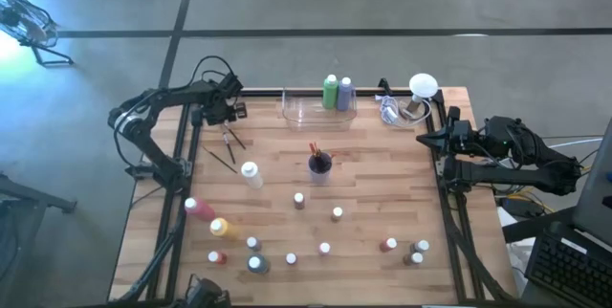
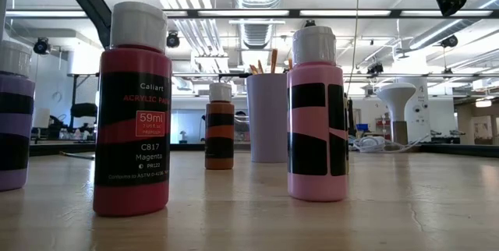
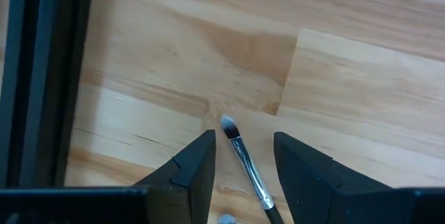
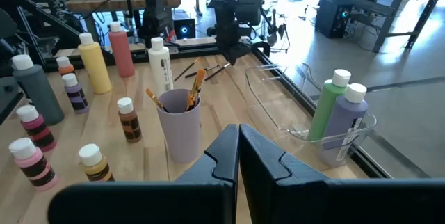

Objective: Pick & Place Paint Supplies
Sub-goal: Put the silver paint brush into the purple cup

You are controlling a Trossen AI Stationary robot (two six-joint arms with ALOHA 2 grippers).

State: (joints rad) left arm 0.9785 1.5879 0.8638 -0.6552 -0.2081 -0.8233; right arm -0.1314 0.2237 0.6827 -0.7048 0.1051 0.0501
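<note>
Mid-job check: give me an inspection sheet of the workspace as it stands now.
Surface: wooden table, bare between items.
Job's things: green bottle and purple bottle in clear tray; lavender cup holds brushes; paintbrush lies flat; small bottles scattered at the near end.
Clutter: white lamp.
Grippers: left gripper open, straddling the paintbrush; right gripper shut, parked at the table's right edge.
Cables: bundle by the lamp.
Surroundings: workshop benches; no person seen.

The table (image 3: 334, 78) is pale, matt butcher-block wood with visible grain. A paintbrush (image 3: 245, 161) shows a shiny metal ferrule and soft bristles. The magenta paint bottle (image 2: 132, 111) is glossy plastic; the bin (image 4: 292, 106) is clear plastic.
</note>
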